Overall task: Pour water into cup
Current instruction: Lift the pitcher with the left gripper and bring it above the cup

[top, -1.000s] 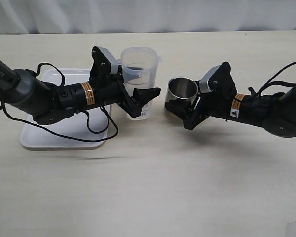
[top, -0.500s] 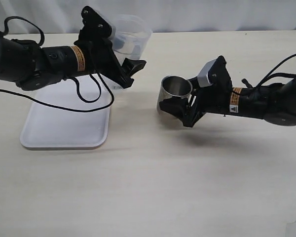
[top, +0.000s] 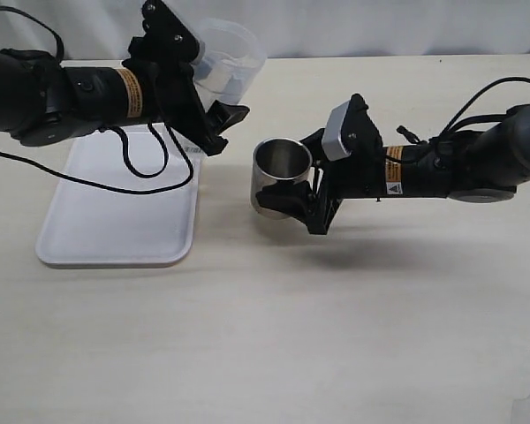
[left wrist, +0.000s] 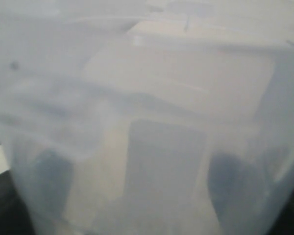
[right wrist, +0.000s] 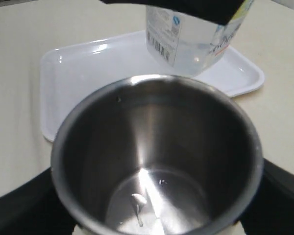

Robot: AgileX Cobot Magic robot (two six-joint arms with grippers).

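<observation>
My right gripper [top: 293,205] is shut on the steel cup [top: 280,176] and holds it upright just above the table near the middle. In the right wrist view the cup [right wrist: 157,161] fills the picture; its bottom shows shiny metal, with no water poured in yet. My left gripper [top: 214,122] is shut on the translucent plastic container [top: 223,60] and holds it raised and tilted above the tray's far right corner, up and left of the cup. The container [left wrist: 147,122] fills the left wrist view as a blur and also shows in the right wrist view [right wrist: 191,34].
A white tray [top: 115,221] lies on the table at the left, under the left arm. Black cables hang from both arms. The pale table [top: 336,336] stretches toward the near edge.
My right gripper has carried the cup to the left, closer to the container. My left gripper has lifted the container off the table and tilted it.
</observation>
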